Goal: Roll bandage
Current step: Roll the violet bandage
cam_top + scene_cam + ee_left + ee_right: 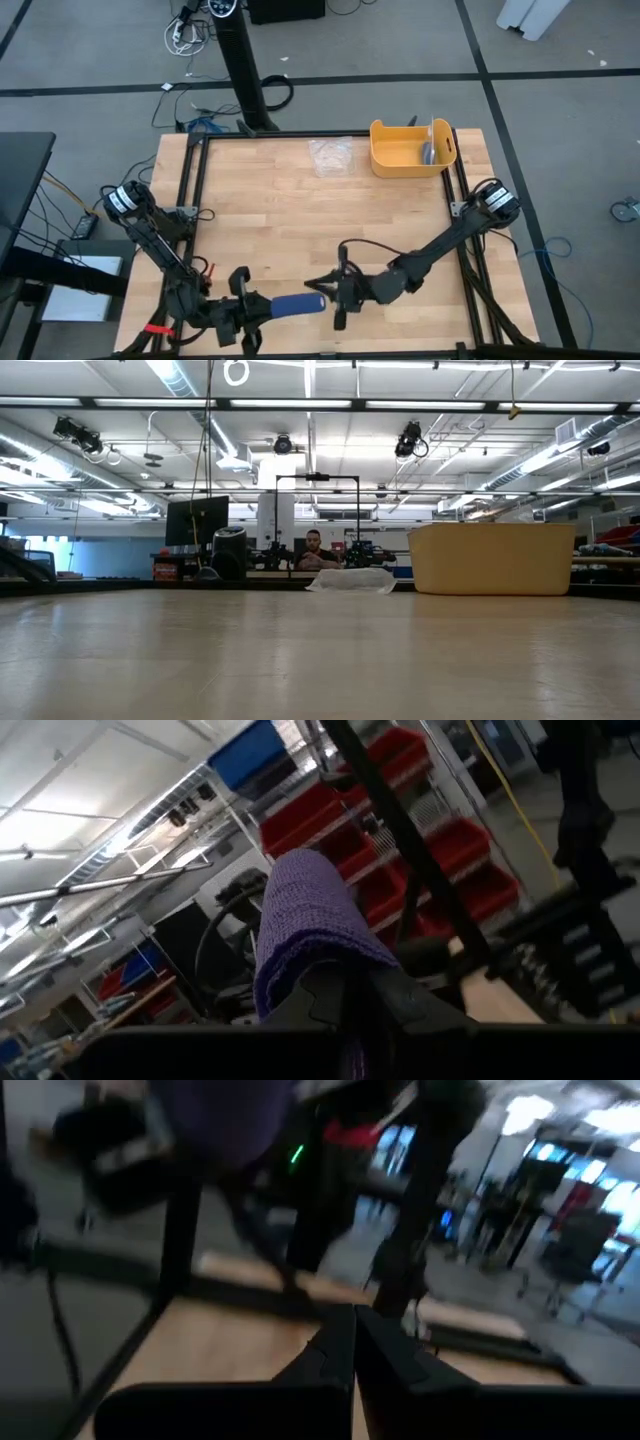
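Bandage [298,304] already rolled into cylinder, lifted over tabletop [300,215] near edge. Left gripper [252,309] jaws clamped on one end. Right gripper [318,287] jaws closed, empty, beside other end. Next: right gripper takes other end, likely.

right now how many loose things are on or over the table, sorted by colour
blue: 1, the rolled dark-blue cloth bandage, held in the left gripper
yellow: 1, the yellow plastic tub at the far right corner
clear: 1, the crumpled clear plastic wrapper beside the tub
grey: 1, a small grey item inside the tub, too small to identify
total: 4
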`<state>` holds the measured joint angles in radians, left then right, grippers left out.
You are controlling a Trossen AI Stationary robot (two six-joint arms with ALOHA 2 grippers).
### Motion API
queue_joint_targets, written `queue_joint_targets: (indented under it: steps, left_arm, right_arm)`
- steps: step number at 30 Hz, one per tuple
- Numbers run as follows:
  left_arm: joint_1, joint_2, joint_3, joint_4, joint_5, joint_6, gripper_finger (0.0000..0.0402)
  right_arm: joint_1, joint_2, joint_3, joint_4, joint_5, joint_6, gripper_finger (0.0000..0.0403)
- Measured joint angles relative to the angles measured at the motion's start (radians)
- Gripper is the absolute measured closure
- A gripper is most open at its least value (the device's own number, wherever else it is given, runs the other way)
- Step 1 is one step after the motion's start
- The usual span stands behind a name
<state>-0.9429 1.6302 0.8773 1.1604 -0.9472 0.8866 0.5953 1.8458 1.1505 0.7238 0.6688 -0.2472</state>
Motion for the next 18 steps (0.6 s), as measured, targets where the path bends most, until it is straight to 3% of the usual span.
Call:
queue_joint_targets:
  steps: [5,10,18]
  left_arm:
    - [0.034,0.000,0.000,0.045,0.022,0.017,0.0383]
    - [0.105,0.007,0.000,0.063,0.083,0.034,0.0383]
    - [0.184,0.099,0.000,0.309,0.138,0.245,0.0383]
  right_arm:
    - [-0.015,0.001,-0.114,0.344,-0.061,-0.031,0.0400]
    - [-0.048,0.001,-0.124,0.383,-0.083,0.009,0.0401]
    - [-0.061,0.002,-0.123,0.453,-0.090,0.006,0.0401]
